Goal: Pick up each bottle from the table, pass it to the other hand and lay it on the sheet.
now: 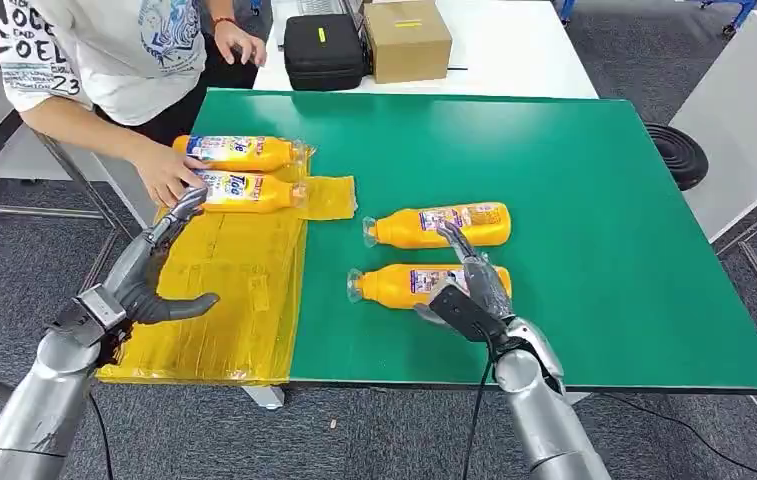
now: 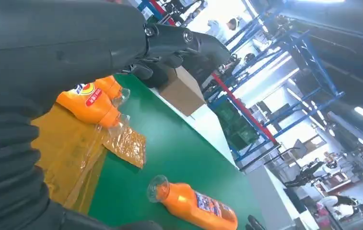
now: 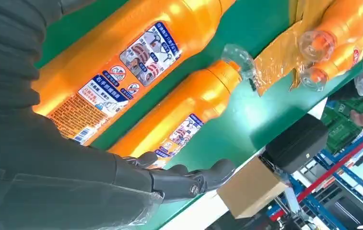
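Two orange bottles lie on the green table (image 1: 604, 250): a far one (image 1: 439, 225) (image 3: 184, 115) (image 2: 193, 203) and a near one (image 1: 394, 284) (image 3: 122, 62). My right hand (image 1: 469, 290) hovers over the near bottle's base, and its fingers (image 3: 184, 179) are stretched flat toward the far bottle, holding nothing. Two more bottles (image 1: 239, 152) (image 1: 249, 192) (image 2: 90, 100) lie at the far end of the yellow sheet (image 1: 224, 300). My left hand (image 1: 149, 275) is open above the sheet with its thumb spread, and its fingertips reach toward the nearer of those two bottles.
A person stands at the back left, with one hand (image 1: 166, 175) on the nearer sheet bottle. A black case (image 1: 324, 50) and a cardboard box (image 1: 406, 38) sit on the white table behind. A black round object (image 1: 676, 152) lies beyond the table's right edge.
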Motion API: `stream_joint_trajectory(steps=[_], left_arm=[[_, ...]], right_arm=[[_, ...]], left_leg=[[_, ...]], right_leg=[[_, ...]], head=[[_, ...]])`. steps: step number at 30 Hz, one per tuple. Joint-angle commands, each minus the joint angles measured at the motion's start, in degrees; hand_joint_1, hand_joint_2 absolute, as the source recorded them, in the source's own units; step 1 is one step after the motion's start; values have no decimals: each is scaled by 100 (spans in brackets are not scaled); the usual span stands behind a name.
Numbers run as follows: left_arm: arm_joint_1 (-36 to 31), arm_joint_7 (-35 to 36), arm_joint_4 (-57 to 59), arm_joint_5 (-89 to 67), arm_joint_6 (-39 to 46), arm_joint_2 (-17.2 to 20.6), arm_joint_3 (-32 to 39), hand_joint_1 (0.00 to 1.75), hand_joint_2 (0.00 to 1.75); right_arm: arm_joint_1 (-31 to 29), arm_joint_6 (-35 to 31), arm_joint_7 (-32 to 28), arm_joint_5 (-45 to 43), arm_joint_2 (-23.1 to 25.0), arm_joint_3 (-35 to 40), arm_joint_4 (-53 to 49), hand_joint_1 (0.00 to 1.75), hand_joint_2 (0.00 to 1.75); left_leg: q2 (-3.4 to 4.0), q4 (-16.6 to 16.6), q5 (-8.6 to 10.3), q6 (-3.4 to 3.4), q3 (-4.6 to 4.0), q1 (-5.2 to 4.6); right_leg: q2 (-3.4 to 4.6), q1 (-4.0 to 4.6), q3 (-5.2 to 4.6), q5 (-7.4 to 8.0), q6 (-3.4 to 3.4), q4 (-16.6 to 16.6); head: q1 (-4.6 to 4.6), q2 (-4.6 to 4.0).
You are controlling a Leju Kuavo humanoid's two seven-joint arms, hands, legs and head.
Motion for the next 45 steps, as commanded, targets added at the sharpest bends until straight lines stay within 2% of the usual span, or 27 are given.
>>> stream_joint_trajectory(steps=[1, 6, 13, 15, 18, 21, 25, 34, 45], left_arm=[[157, 127, 36, 123, -198, -597, 656, 0, 175], [370, 245, -10, 155, -247, -752, 860, 0, 175], [603, 412, -11, 303, -267, -776, 1043, 0, 175], [600, 423, 61, 300, -255, -790, 1030, 0, 175], [626, 443, 99, 324, -251, -809, 1013, 0, 175], [629, 454, 107, 335, -254, -843, 981, 0, 175], [634, 476, 112, 348, -257, -845, 966, 0, 175], [395, 528, 327, 302, -236, -834, 881, 0, 175], [529, 567, 160, 275, -279, -753, 819, 0, 175]], right_arm=[[-434, 219, 539, 590, -546, 227, 174, 0, 175], [-869, 848, 924, 1124, -1142, 352, 604, 0, 175], [-1517, 1434, 884, 1110, -1554, 665, 1314, 0, 175], [-1707, 1435, 837, 1030, -1678, 809, 1664, 0, 175], [-1891, 1371, 818, 953, -1778, 948, 2135, 0, 175], [-2082, 1295, 835, 953, -1746, 1040, 2463, 0, 175], [-2375, 1238, 889, 953, -1630, 1105, 2857, 0, 175], [-2753, 1366, 750, 987, -1268, 1545, 3634, 0, 175], [-2840, 1481, 581, 889, -1172, 1787, 3710, 0, 175]], left_leg=[[3, -2, -5, 3, 11, -4], [4, -1, -4, 4, 8, -6], [4, 2, -8, 3, 12, -7], [23, 1, -14, 2, 23, -9], [9, -2, -11, 2, 27, -11], [-5, -3, -4, 4, 16, -9], [22, 3, -14, 4, 23, -10], [16, 1, -9, 1, 18, -5], [13, 2, -11, 2, 18, -5]], right_leg=[[-2, -2, 12, -4, -6, -3], [0, -6, 11, -3, -4, -3], [1, -11, 19, -3, -9, -4], [18, -11, 24, -2, -10, -4], [4, -9, 31, -2, -7, -6], [-9, -6, 23, 0, -2, -8], [15, -5, 24, -1, -6, -1], [10, 0, 21, 1, -7, -1], [6, 0, 22, -3, -8, 1]], head=[[0, 0], [-2, 0], [2, 0], [0, 0], [0, 0], [-2, 0], [0, 0], [-2, 0], [0, 0]])
